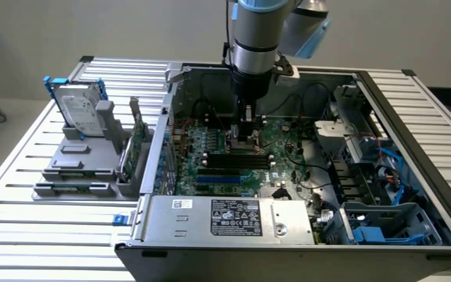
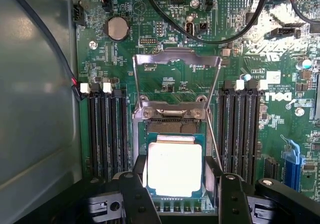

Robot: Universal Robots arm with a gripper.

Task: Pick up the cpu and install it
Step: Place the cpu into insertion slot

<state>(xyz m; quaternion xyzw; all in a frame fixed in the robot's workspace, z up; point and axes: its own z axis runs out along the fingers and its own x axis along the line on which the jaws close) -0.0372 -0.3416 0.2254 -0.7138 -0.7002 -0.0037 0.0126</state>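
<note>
End effector: it is gripping the cpu by two opposite edges. Its fingers are spread only as wide as the chip, probably so the shiny top is riding flat and facing up.
Cpu: it is hanging just above the socket and is not yet seated, judging by the dark contact field showing past its far edge.
Socket: it is lying uncovered, giving the chip a straight way down.
Load plate: it is standing swung back on the far side of the socket, out of the fingers' way.
Memory slots: they are running along both sides of the socket, seemingly leaving the fingers just enough room.
Computer case: it is lying open on the bench, so the socket is facing upward for the arm.
Hard drive: it is standing in a grey holder well apart from the socket, outside the case.
</note>
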